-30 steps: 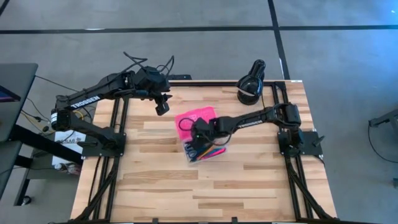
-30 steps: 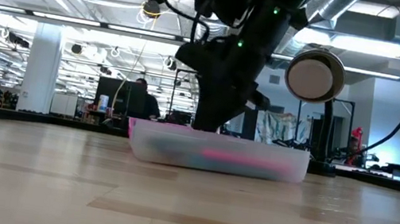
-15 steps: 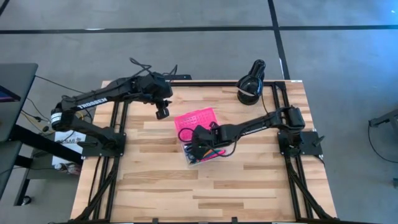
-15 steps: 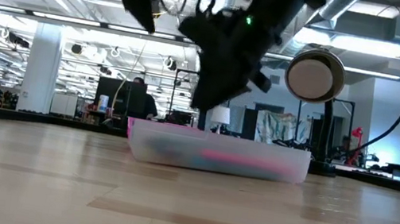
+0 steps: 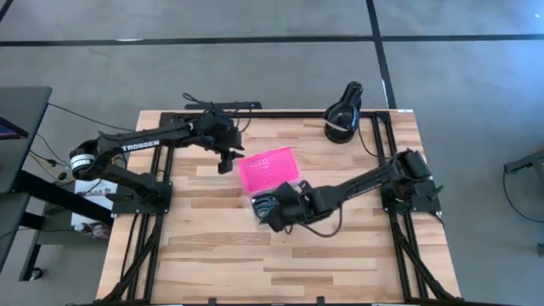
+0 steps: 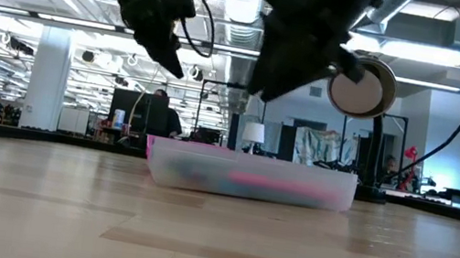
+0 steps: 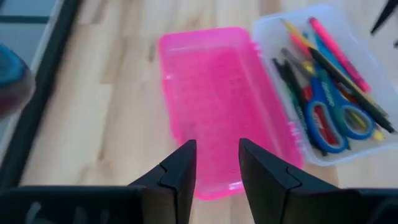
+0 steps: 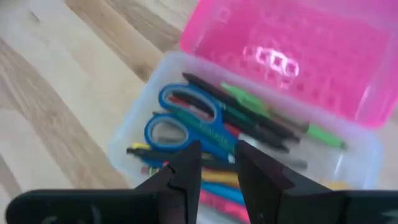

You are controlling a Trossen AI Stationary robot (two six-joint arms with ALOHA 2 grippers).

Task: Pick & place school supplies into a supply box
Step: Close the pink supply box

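The supply box [image 5: 274, 180] lies open near the middle of the tabletop [image 5: 212, 255], its pink lid [image 5: 270, 167] folded flat toward the far edge and its clear base [image 8: 134, 134] on the near side. Inside the base rest the school supplies: blue-handled scissors [image 8: 180, 121], a green pen [image 8: 249, 102], a dark pen [image 8: 205, 86], and pink [image 7: 333, 43] and yellow [image 7: 292, 34] pencils lying lengthwise. The right end effector [image 5: 274, 218] hangs over the near end of the base, fingers [image 8: 180, 174] a small gap apart and holding nothing. The left end effector [image 5: 225, 163] hovers just beside the lid's far-left corner, its fingers [image 7: 180, 174] likewise slightly apart and empty. A black lamp [image 5: 342, 115] stands at the far right corner of the tabletop.
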